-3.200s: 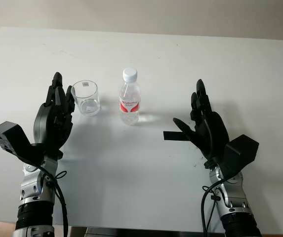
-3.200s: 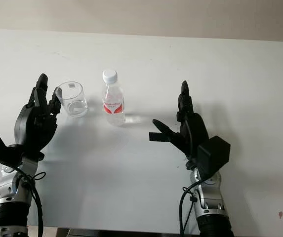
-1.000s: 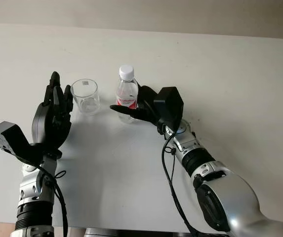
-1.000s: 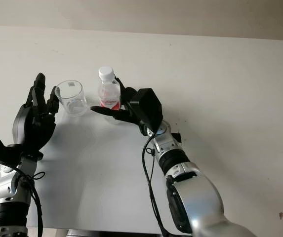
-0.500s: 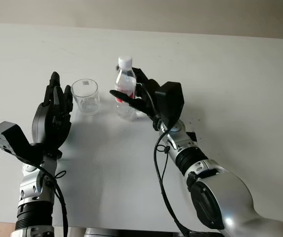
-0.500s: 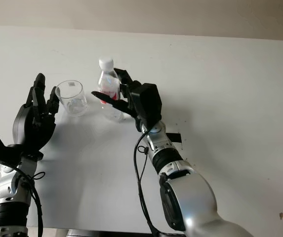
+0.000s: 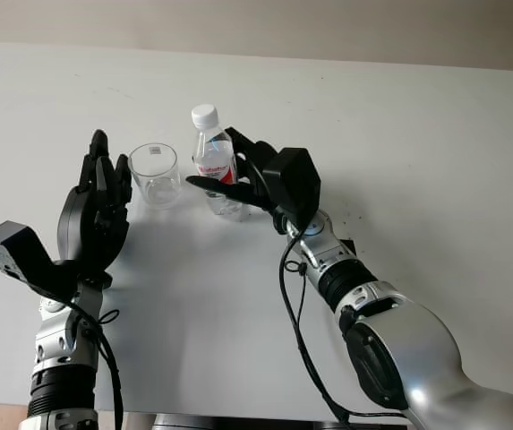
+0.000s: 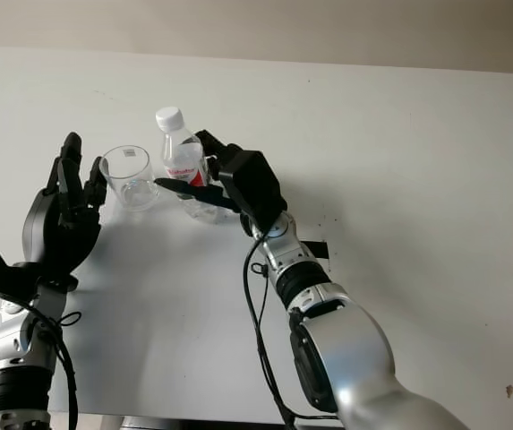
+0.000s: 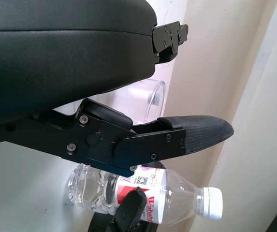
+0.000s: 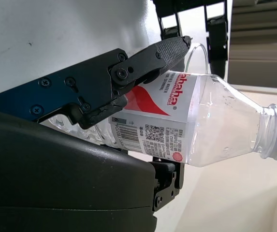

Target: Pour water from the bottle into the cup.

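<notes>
- The right hand (image 7: 254,184) grips the bottle (image 7: 213,164) around its labelled middle, fingers wrapped on both sides, which gives it control of the tilt.
- The bottle still rests on the table and leans with its white cap (image 7: 204,116) tipped toward the cup (image 7: 155,176). This looks like the start of the approach to a pour rather than the pour itself, since the neck is not yet over the rim.
- The cap appears to sit on the neck, so no water can leave as things stand; that is a judgement from the white top visible in the head views.
- The cup stands upright on the white table (image 7: 435,143), just beside the bottle and between the two hands, its open mouth facing up to receive water.
- The left hand (image 7: 98,210) is open and holds nothing. It stands upright just beside the cup on the side away from the bottle, still in its starting pose.
- A short black strip (image 8: 315,248) lies on the table near the right forearm, apart from the action.
</notes>
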Motion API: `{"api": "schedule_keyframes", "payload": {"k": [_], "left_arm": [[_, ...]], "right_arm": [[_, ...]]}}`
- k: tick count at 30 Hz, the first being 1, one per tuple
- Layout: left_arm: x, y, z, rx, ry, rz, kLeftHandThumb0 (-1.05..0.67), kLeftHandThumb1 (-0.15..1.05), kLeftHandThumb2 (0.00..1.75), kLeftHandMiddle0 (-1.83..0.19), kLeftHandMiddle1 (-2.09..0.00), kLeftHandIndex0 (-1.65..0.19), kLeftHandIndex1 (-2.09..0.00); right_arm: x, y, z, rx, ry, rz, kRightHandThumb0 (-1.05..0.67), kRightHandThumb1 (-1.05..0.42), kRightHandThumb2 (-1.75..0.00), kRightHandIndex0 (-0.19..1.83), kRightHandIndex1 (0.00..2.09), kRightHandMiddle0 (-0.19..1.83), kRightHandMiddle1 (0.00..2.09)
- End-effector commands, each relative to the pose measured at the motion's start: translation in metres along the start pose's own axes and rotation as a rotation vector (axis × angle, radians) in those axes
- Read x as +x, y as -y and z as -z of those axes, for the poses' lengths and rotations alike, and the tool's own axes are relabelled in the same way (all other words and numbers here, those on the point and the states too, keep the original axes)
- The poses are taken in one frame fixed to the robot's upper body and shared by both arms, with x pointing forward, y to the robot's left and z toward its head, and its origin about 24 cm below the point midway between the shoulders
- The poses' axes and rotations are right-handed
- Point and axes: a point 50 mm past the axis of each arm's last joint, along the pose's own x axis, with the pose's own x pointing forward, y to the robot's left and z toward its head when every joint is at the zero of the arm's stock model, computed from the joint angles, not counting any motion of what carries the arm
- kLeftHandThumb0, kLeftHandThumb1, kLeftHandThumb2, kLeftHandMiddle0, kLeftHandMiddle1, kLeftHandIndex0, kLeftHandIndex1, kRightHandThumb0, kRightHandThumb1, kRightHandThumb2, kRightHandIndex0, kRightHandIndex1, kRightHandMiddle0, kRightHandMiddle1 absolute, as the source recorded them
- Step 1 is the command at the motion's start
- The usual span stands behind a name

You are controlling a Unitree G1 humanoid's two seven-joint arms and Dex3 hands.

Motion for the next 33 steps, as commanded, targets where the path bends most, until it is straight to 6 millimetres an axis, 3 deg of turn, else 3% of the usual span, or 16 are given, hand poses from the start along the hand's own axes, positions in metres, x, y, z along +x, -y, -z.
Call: {"api": "schedule_keyframes", "payload": {"k": [1, 5, 9, 14, 20, 27, 31, 33], "left_arm": [[0.005, 0.002, -0.008, 0.014, 0.036, 0.019, -0.80, 1.05, 0.59, 0.18, -0.05, 0.19, -0.03], [0.005, 0.002, -0.009, 0.032, 0.043, 0.022, -0.80, 1.05, 0.59, 0.17, -0.05, 0.19, -0.03], [0.005, 0.001, -0.009, 0.032, 0.043, 0.021, -0.80, 1.05, 0.58, 0.16, -0.06, 0.18, -0.04], [0.004, 0.000, -0.009, 0.038, 0.038, 0.014, -0.80, 1.05, 0.59, 0.17, -0.05, 0.19, -0.04], [0.004, -0.002, -0.009, 0.038, 0.040, 0.009, -0.80, 1.05, 0.60, 0.17, -0.05, 0.19, -0.04], [0.003, -0.001, -0.007, 0.021, 0.044, 0.005, -0.80, 1.05, 0.59, 0.14, -0.06, 0.17, -0.05], [0.002, 0.001, -0.005, 0.003, 0.042, 0.000, -0.80, 1.05, 0.59, 0.16, -0.05, 0.19, -0.04], [0.001, 0.002, -0.005, 0.002, 0.042, -0.004, -0.81, 1.05, 0.59, 0.15, -0.05, 0.19, -0.04]], "right_arm": [[0.001, -0.001, -0.002, -0.025, 0.010, -0.009, -0.39, -1.03, -0.05, 1.13, 2.09, 1.15, 2.09], [0.002, 0.001, -0.005, -0.036, 0.020, -0.005, -0.41, -1.03, -0.05, 1.07, 2.09, 1.11, 2.09], [0.004, 0.008, -0.010, -0.035, 0.015, 0.021, -0.58, -0.96, -0.05, 0.98, 2.09, 0.99, 2.09], [0.010, 0.015, -0.024, -0.128, 0.035, 0.141, -0.32, -1.04, -0.08, 0.95, 2.09, 0.93, 2.09], [0.016, 0.029, -0.059, -0.449, 0.171, 0.219, -0.16, -1.05, -0.17, 1.18, 2.09, 0.99, 2.09], [0.025, 0.047, -0.093, -0.886, 0.206, 0.244, -0.20, -1.03, -0.27, 1.21, 2.09, 1.03, 2.09], [0.028, 0.053, -0.103, -1.088, 0.188, 0.242, -0.20, -1.00, -0.31, 1.10, 2.09, 0.78, 2.09], [0.029, 0.055, -0.106, -1.163, 0.184, 0.238, -0.20, -1.04, -0.28, 1.02, 2.09, 0.54, 2.09]]}}
